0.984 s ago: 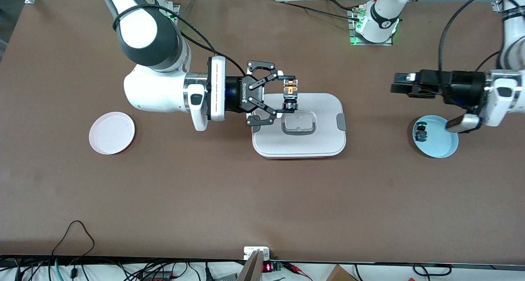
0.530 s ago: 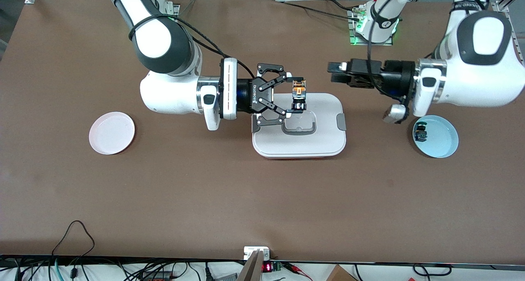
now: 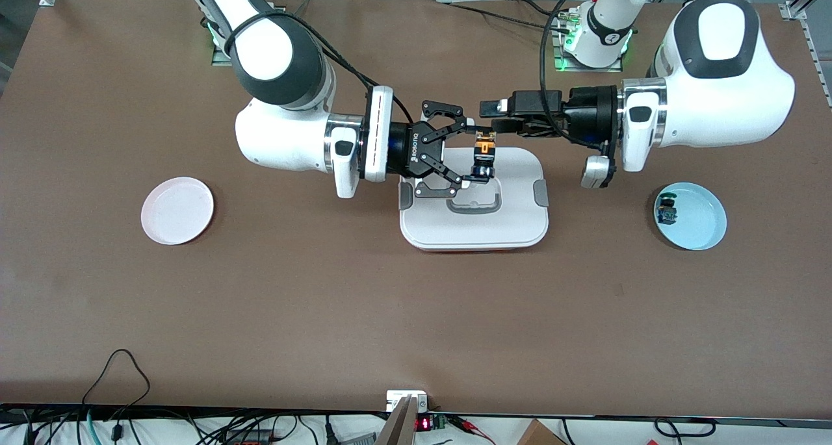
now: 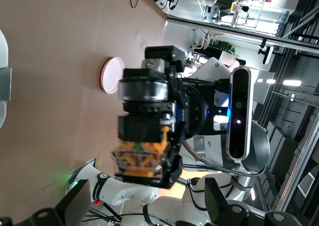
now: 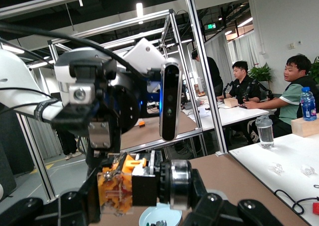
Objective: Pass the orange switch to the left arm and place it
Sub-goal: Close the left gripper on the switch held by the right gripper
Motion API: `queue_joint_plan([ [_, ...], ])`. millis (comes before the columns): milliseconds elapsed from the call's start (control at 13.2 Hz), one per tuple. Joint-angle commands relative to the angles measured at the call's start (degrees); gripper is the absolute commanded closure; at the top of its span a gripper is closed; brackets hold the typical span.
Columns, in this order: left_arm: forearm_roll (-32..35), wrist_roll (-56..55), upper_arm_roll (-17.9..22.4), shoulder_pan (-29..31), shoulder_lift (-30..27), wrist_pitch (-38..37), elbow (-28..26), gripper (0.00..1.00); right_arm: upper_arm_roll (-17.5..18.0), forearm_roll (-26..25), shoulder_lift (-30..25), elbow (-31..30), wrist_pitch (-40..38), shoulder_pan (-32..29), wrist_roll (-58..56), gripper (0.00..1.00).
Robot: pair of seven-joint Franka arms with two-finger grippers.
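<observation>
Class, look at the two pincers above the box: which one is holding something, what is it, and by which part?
The right pincer holds the orange switch over the box, its fingers clamping the two ends. The left pincer, open beside the switch, holds nothing.

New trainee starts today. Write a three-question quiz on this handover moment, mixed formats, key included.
1. True or false: the right gripper is shut on the orange switch.
2. The switch hangs over: A) the pink plate  B) the box  C) the blue plate
3. Fill in: the left gripper, beside the switch, is ____.

Key: 1 true; 2 B; 3 open
</observation>
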Motion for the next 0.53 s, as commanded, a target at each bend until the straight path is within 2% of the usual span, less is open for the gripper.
queue_joint_plan([
  [0,-3.44,3.64,-0.45,1.09,1.2,0.55,-0.34,0.0,-0.61,3.11,0.33,1.04,0.51,0.77,-1.54,0.87],
  [227,-5.54,3.91,-0.45,1.0,1.73,0.73,-0.25,0.02,-1.22,3.11,0.33,1.04,0.77,1.21,-1.63,0.87],
  [454,-7.75,3.91,-0.37,1.0,1.82,0.82,-0.17,0.07,-4.73,3.38,0.33,1.04,0.77,3.85,-0.93,0.87],
])
